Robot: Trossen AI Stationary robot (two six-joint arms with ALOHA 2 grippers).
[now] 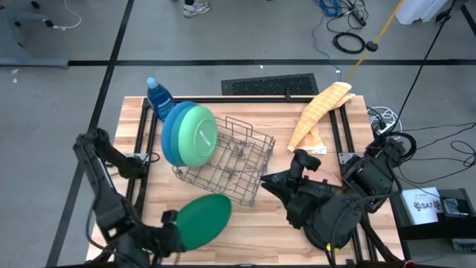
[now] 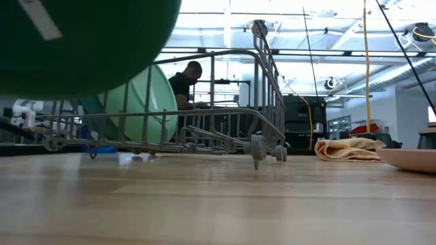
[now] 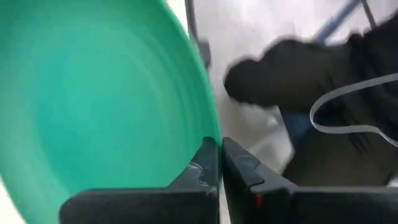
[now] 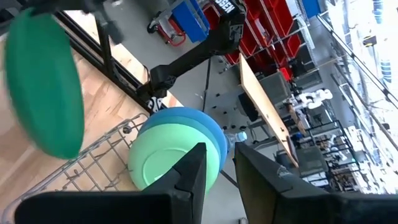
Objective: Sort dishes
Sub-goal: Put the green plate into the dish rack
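L hand [image 1: 168,220] at the near L part of the tabletop [image 1: 245,223], fingers [image 3: 208,165] pinched together on the rim of the dark green plate [image 1: 202,220]. Plate is off the wood, tilted; in low view it hangs at top L w/ nothing under it, and the L wrist view shows its inner face beside the fingers.

Light green plate [image 1: 196,135] and blue plate [image 1: 171,134] stand on edge, one against the other, at the L end of the grey wire rack [image 1: 234,160]; blue one behind, toward the blue bottle [image 1: 158,95]. Can't tell if they sit in the rack slots or just lean on it.

R hand [image 1: 274,181] near the R side of the rack, high over the tabletop, fingers [image 4: 189,177] a bit apart, nothing between them. Pink plate [image 2: 411,160] flat on the wood at the R edge in low view; mostly hidden under the R arm from above.

Yellow cloth [image 1: 320,112] at far R of the tabletop. A person [image 2: 184,85] sits in the room behind the rack
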